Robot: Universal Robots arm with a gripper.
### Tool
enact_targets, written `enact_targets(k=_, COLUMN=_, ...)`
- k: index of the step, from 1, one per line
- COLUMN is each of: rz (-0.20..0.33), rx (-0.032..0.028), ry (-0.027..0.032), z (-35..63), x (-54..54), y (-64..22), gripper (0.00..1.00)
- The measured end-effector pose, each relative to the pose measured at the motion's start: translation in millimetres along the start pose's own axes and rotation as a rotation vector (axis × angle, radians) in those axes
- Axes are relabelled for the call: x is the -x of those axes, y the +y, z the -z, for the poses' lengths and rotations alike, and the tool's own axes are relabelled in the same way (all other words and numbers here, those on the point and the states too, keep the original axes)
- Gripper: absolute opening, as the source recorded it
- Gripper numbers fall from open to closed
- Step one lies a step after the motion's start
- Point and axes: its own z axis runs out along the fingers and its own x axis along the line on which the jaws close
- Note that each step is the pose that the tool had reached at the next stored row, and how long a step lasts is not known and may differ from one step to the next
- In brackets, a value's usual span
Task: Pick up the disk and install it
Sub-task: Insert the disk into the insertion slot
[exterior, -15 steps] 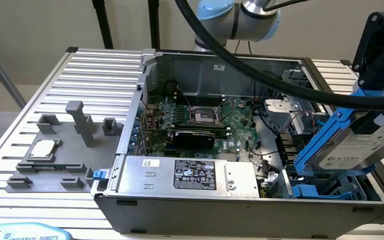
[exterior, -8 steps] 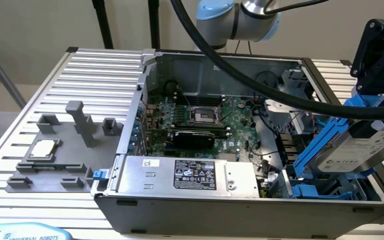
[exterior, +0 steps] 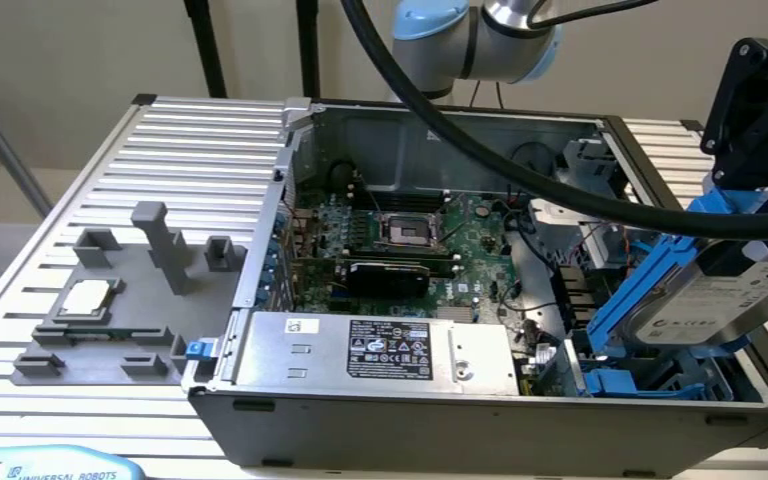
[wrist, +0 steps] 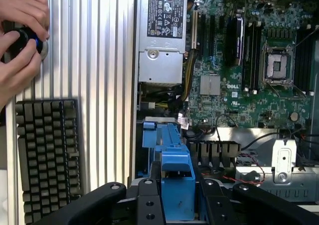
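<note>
Gripping the disk (exterior: pixel 720 300), the gripper (exterior: pixel 758 215) has its black fingers closed on the blue side rails. In the wrist view the blue rail (wrist: pixel 177 185) sits clamped between the two fingers of the gripper (wrist: pixel 179 202).

Disk is off the counter (exterior: pixel 197 130), held tilted in the air over the open PC case (exterior: pixel 491 420), at the case's near corner on the exterior view's right. White label faces sideways, lower end dips toward the blue drive bay (exterior: pixel 624 380) inside the case. Can't tell if disk and bay touch.

Case lies on its side w/ panel off, near the counter's front edge. Inside:
- green motherboard (exterior: pixel 398 260) w/ bare CPU socket (exterior: pixel 408 232)
- silver PSU box (exterior: pixel 371 350) w/ black label, along the case's front wall
- blue bay just beside the PSU box, toward the exterior view's right

Thick black cable (exterior: pixel 491 150) from the arm crosses over the case.

Grey fixture (exterior: pixel 104 330) sits on the counter by the edge at the exterior view's left, well apart from the disk. Small square silver chip (exterior: pixel 84 298) rests on it.

Wrist view also has a dark keyboard (wrist: pixel 47 155) on the counter beside the case, and near it a person's hands (wrist: pixel 20 68) wrapped round a black knob (wrist: pixel 22 38)
</note>
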Motion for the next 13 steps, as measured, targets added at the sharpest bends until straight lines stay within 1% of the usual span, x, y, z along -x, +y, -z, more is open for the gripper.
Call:
enact_targets(k=3, rz=0.0, rx=0.0001, ry=0.0015, z=-0.2, x=1.8, y=-0.1, gripper=0.33)
enact_targets(k=4, rz=0.0, rx=0.0, ry=0.003, z=-0.5, x=2.7, y=-0.1, gripper=0.33)
enact_targets(k=5, rz=0.0, rx=0.0001, ry=0.007, z=-0.7, x=3.7, y=-0.1, gripper=0.33)
enact_targets(k=6, rz=0.0, rx=0.0001, ry=0.0138, z=-1.2, x=4.8, y=-0.1, gripper=0.33)
enact_targets(k=9, rz=0.0, rx=0.0003, ry=0.0382, z=-3.7, x=10.4, y=-0.2, gripper=0.33)
enact_targets(k=10, rz=-0.001, rx=0.0004, ry=0.0449, z=-4.7, x=12.4, y=-0.2, gripper=0.33)
enact_targets(k=11, rz=-0.001, rx=0.0004, ry=0.0504, z=-5.8, x=14.1, y=-0.2, gripper=0.33)
enact_targets(k=13, rz=-0.001, rx=0.0005, ry=0.0572, z=-8.1, x=16.4, y=-0.2, gripper=0.33)
